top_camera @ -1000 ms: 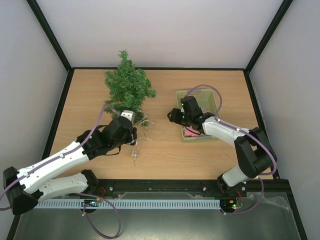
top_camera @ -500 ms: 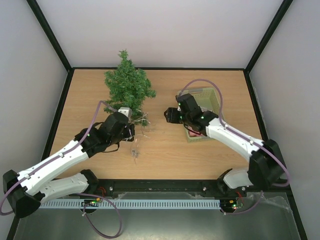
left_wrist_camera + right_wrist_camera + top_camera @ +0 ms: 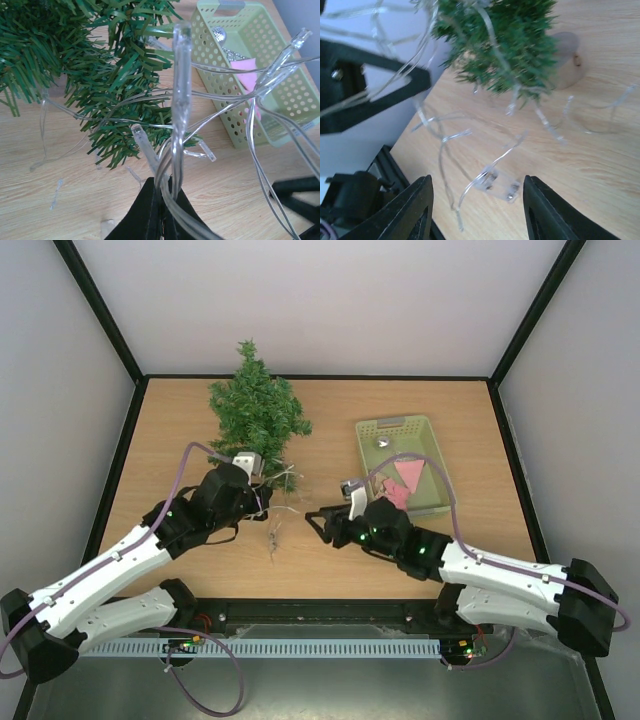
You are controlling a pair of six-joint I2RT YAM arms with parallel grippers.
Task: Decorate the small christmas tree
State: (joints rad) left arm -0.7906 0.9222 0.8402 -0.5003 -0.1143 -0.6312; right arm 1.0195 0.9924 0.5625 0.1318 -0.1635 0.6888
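Lights step: left gripper clamped shut on the clear light string beside the small christmas tree at the tabletop's far left, right gripper half-open, empty, low near the string's loose end; next move is probably to grab that and drape it over the branches.

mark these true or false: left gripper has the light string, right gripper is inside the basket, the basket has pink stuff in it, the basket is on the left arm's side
1. The left gripper is shut on the light string. True.
2. The right gripper is inside the basket. False: it is out over the table, beside the basket and nearer the light string, with open jaws that hold nothing.
3. The basket holds pink pieces. True.
4. The basket is on the left arm's side. False: it is on the right arm's side; the small christmas tree is on the left arm's side.
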